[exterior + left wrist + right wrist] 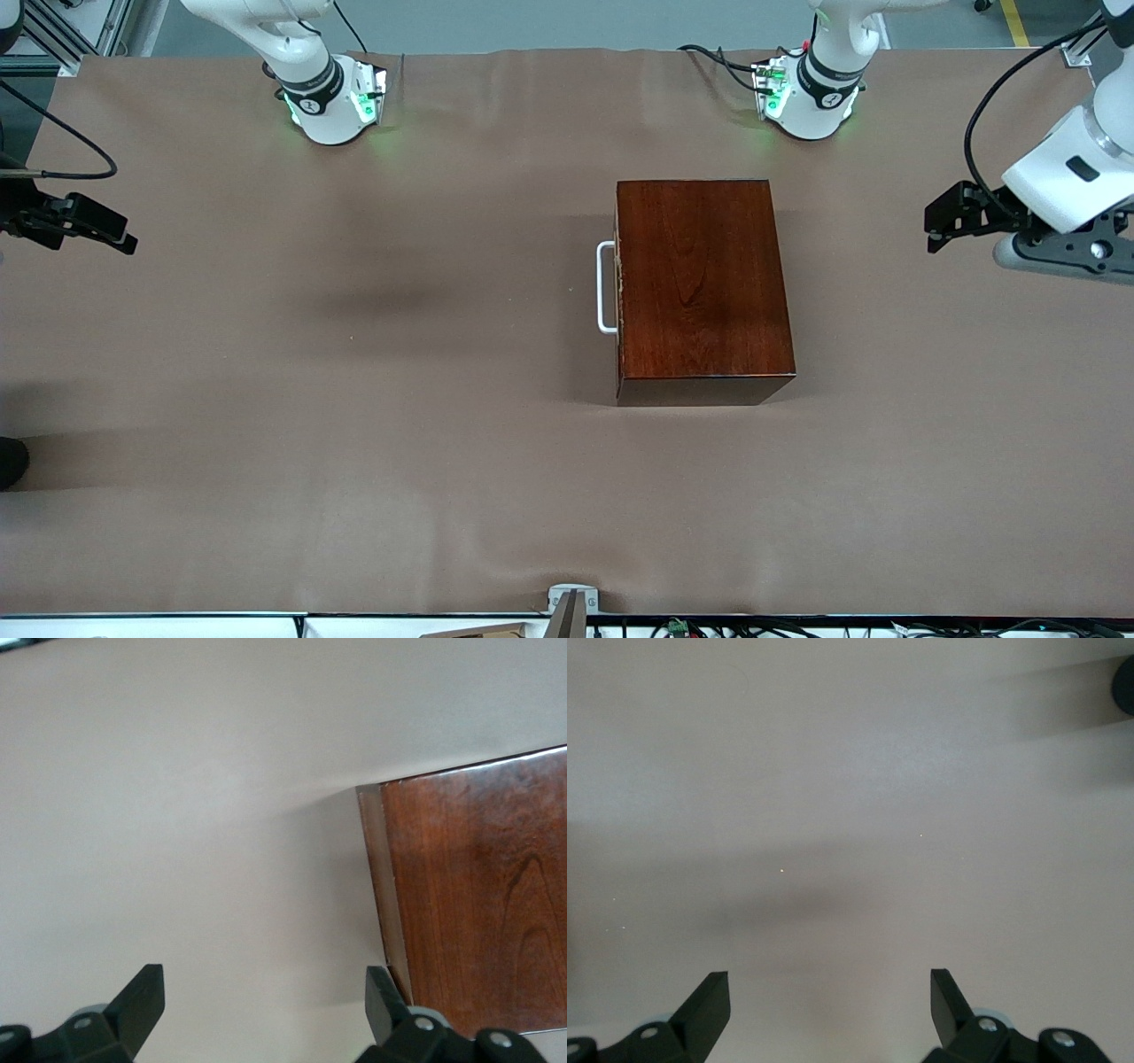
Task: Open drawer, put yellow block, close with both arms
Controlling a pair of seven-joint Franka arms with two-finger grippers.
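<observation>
The dark red-brown wooden box point(700, 283) stands on the table nearer the left arm's end. Its drawer point(619, 354) is pushed in flush, and the white bar handle point(605, 288) faces the right arm's end. The yellow block is not in view. My left gripper point(937, 229) hangs open and empty over the table at the left arm's end, apart from the box; its wrist view shows the open gripper point(264, 992) and the box top point(478, 904). My right gripper point(120, 235) hangs open and empty over bare table at the right arm's end, as its wrist view point(830, 997) also shows.
A brown cloth point(354, 399) covers the whole table. A camera mount point(571, 604) sits at the table's front edge. A dark object point(11, 461) pokes in at the right arm's end. The two green-lit bases point(332, 102) point(802, 97) stand along the back.
</observation>
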